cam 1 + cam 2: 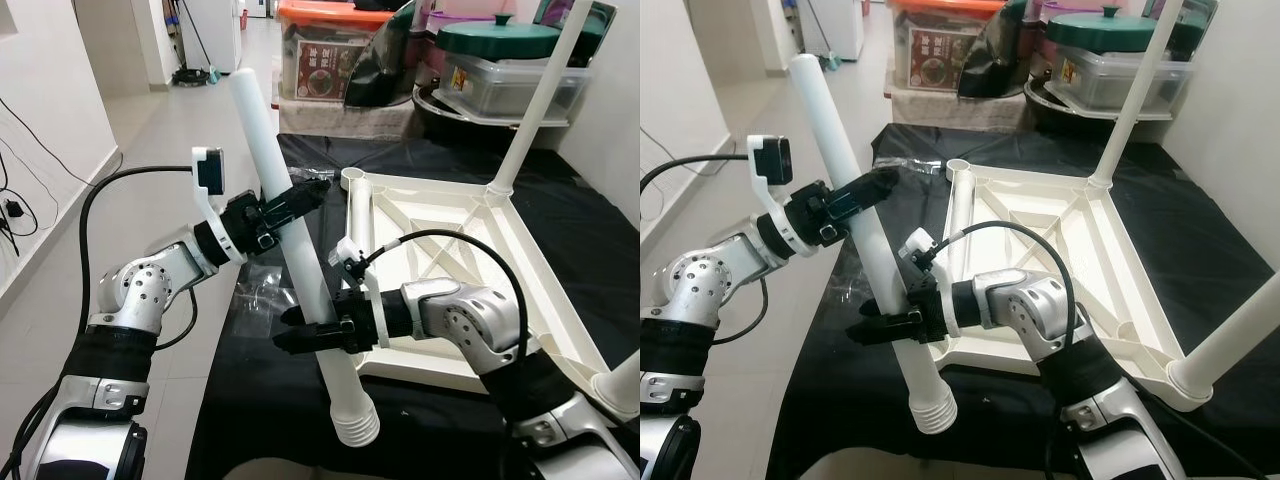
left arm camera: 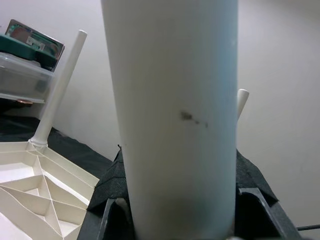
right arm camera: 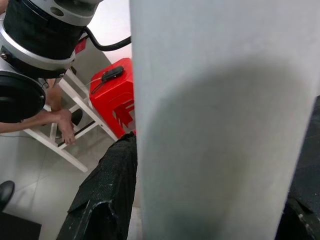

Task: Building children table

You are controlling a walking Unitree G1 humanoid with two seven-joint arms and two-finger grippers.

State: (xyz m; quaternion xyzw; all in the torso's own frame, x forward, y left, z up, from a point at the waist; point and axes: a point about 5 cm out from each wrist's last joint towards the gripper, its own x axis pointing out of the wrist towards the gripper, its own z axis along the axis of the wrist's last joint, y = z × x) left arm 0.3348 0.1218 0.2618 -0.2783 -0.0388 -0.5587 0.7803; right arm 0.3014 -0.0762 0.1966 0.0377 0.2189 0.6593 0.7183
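Note:
A long white table leg (image 1: 290, 230) slants in the air, its threaded end (image 1: 358, 424) low and toward me. My left gripper (image 1: 300, 200) is shut on the leg's upper half. My right gripper (image 1: 305, 335) is shut on its lower half. Beyond them a white table top (image 1: 470, 215) lies upside down on a black cloth (image 1: 250, 380). One leg (image 1: 530, 100) stands upright at the top's far corner and another (image 1: 625, 385) at its near right corner. An open leg socket (image 1: 353, 180) sits at the far left corner. The leg (image 2: 175, 115) fills the middle of the left wrist view.
Storage boxes (image 1: 325, 55) and a clear bin with a green lid (image 1: 500, 60) stand past the cloth. Tiled floor (image 1: 170, 130) runs along the left beside a white wall with a cable (image 1: 15, 205). A red stool (image 3: 117, 100) and a white frame (image 3: 65, 145) show in the right wrist view.

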